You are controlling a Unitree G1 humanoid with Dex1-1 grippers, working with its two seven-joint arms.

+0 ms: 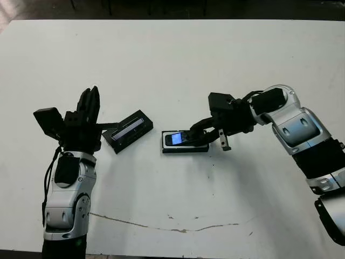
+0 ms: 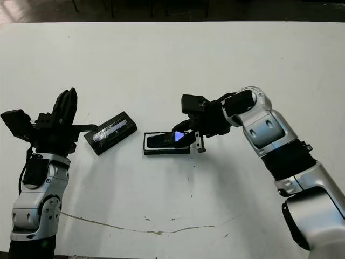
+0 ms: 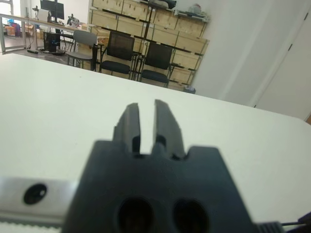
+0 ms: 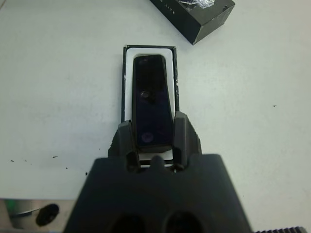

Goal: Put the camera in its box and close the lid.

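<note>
Step in hand, as judged: seating the camera (image 4: 152,109) in the box (image 4: 126,82). In the right wrist view the right gripper (image 4: 153,137) had its jaws clamped on the near end of the camera, one finger on each long side, with the camera's far end already lying within the white lining. In the head views the box sat at the centre of the frame on the white counter (image 1: 178,65), and the camera looked tilted, lens end raised toward the gripper and catching blue light. To do this well, the held end should probably be lowered until the body lies flat between the box walls, kept parallel to the long sides, then the jaws opened only slightly so the fingers clear the rim without dragging the box. The lid (image 1: 128,130) lay just left of the box, apart from it, angled, pale strip upward. The left gripper (image 3: 146,127) stood at the left of the frame, jaws nearly together with a thin slit and nothing between them, pointing away over the counter. Hard to make out: whether the held end touched the lining, since the fingers covered it; the box's near wall was hidden behind the gripper body.
</note>
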